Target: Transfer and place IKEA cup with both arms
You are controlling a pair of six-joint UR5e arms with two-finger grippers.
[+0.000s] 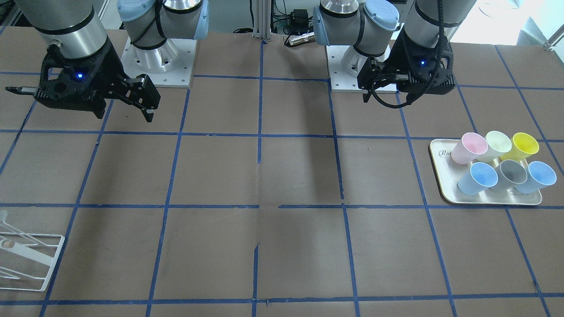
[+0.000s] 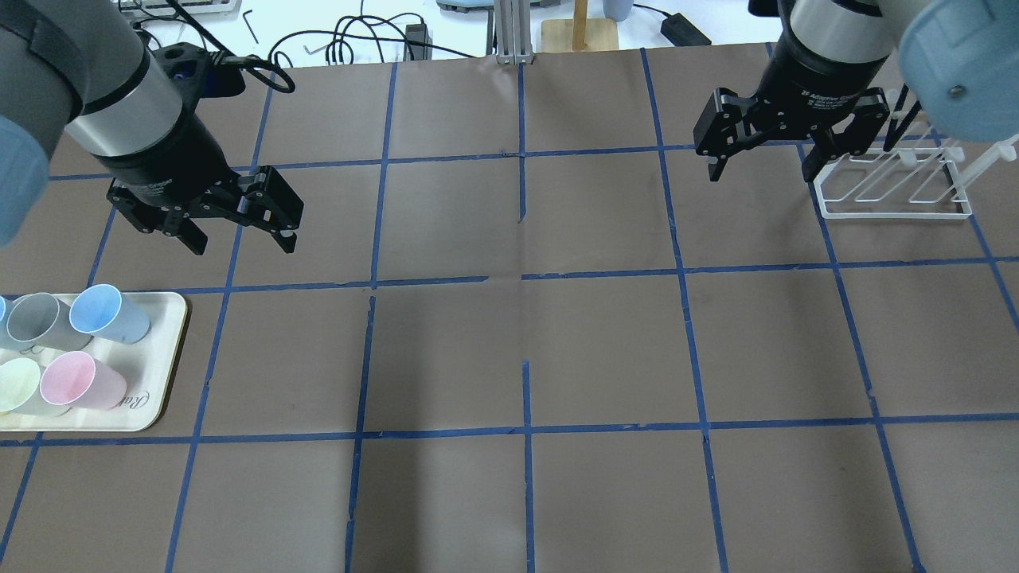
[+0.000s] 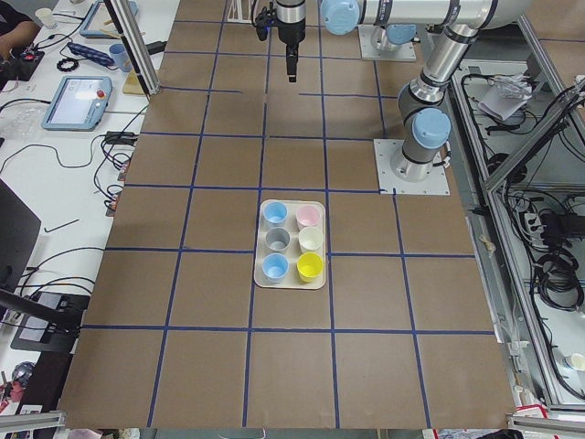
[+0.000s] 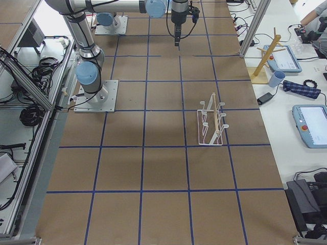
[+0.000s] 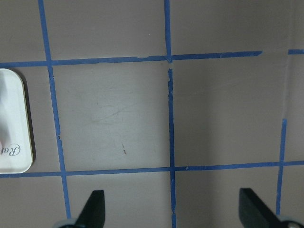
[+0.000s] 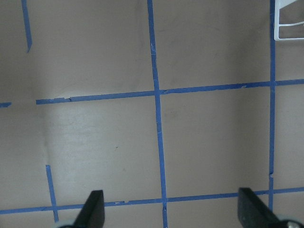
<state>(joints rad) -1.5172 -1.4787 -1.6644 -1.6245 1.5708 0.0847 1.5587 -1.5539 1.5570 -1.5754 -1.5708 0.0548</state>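
Note:
Two near-identical pale-blue cups (image 1: 478, 178) (image 1: 537, 177) stand upright on a cream tray (image 1: 440, 176), with a grey cup (image 1: 511, 173) between them. I cannot tell which one is the IKEA cup. In the overhead view one blue cup (image 2: 107, 313) shows fully, and the other is cut off at the left edge. My left gripper (image 2: 239, 239) hangs open and empty above the table, just beyond the tray. My right gripper (image 2: 763, 173) hangs open and empty beside a white wire rack (image 2: 892, 185). Both wrist views show spread fingertips (image 5: 94, 209) (image 6: 94, 209) over bare table.
Pink (image 1: 468, 148), pale-green (image 1: 495, 144) and yellow (image 1: 523, 146) cups fill the tray's other row. The tray's corner (image 5: 16, 142) shows in the left wrist view. The rack (image 1: 26, 259) sits near the table's far edge on my right. Blue tape lines grid the brown tabletop.

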